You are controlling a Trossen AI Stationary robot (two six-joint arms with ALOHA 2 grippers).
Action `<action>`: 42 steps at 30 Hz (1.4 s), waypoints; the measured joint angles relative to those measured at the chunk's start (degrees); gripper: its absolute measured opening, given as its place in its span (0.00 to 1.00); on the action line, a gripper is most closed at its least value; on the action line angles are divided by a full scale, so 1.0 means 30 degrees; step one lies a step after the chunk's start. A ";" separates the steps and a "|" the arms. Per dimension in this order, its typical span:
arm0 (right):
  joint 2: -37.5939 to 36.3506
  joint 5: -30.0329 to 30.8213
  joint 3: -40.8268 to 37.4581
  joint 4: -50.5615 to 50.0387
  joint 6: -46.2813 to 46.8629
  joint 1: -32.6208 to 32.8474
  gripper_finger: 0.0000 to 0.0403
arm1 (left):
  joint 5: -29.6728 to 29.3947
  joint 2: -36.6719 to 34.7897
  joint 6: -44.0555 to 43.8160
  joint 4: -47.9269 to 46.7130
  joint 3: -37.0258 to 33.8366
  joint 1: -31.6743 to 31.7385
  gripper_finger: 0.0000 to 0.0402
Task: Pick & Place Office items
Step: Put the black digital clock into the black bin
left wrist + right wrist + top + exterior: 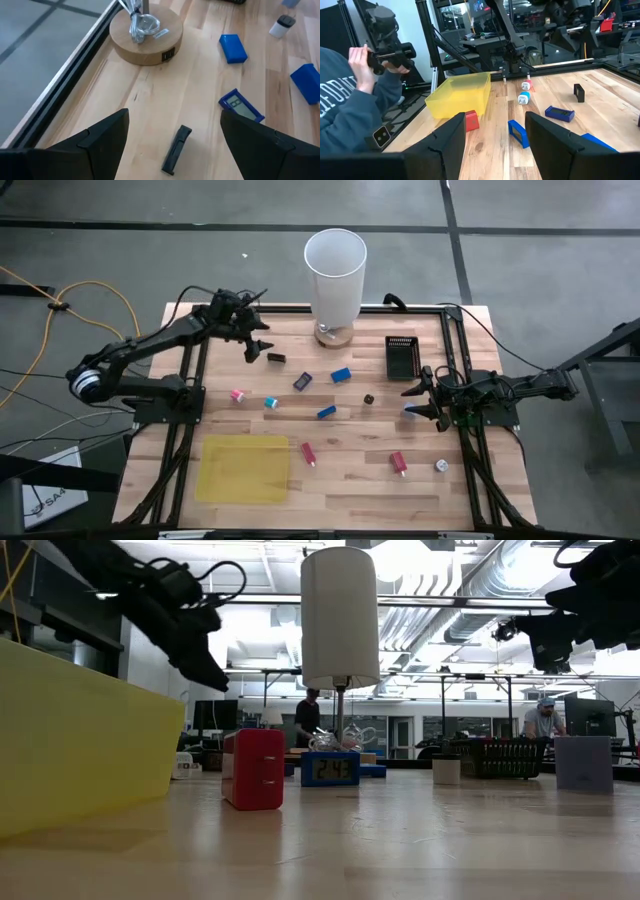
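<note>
- Left gripper [257,340] hangs near the back-left of the table, fingers spread wide and empty, right over a small black clip [176,149] standing on its edge on the wood.
- Right gripper [425,393] sits at the right side just in front of the black tray [402,356], fingers also apart, nothing between them.
- The rest of the office items are scattered mid-table: a blue clock [241,105], blue blocks [341,375], a pink piece [238,394], a teal one [270,402], two red ones [398,463] nearer the front, a whitish round one [440,466].
- My worry: the clip is thin, upright and hard-looking, so the fingers could tip it over instead of pinching it.
- The lamp's round wooden base [146,35] is near; a sloppy swing might bump it.
- Materials: pale butcher-block planks, smooth plastic blocks, a translucent yellow bin [460,92], a tall white shade [335,275].
</note>
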 joint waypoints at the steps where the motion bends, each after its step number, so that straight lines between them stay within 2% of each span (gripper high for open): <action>1: 0.0000 -0.0007 0.0000 0.0000 0.0007 -0.0004 0.47 | 0.0014 0.0296 0.0270 -0.0493 0.0485 0.0032 0.77; 11: 0.0001 -0.0002 -0.0002 0.0000 0.0007 0.0001 0.47 | 0.0694 0.1202 0.3548 -0.3044 0.3017 0.0676 0.77; 28: 0.0000 -0.0004 -0.0005 0.0000 0.0007 -0.0001 0.47 | 0.1080 0.1194 0.6718 -0.8533 0.6699 0.1072 0.77; 35: 0.0007 -0.0007 -0.0004 0.0000 0.0003 0.0003 0.47 | 0.1400 0.1194 0.8433 -0.9190 0.6911 0.1034 0.77; 42: 0.0002 -0.0005 0.0000 0.0000 0.0007 0.0003 0.47 | 0.1191 0.1180 0.8061 -0.9184 0.6911 0.0475 0.77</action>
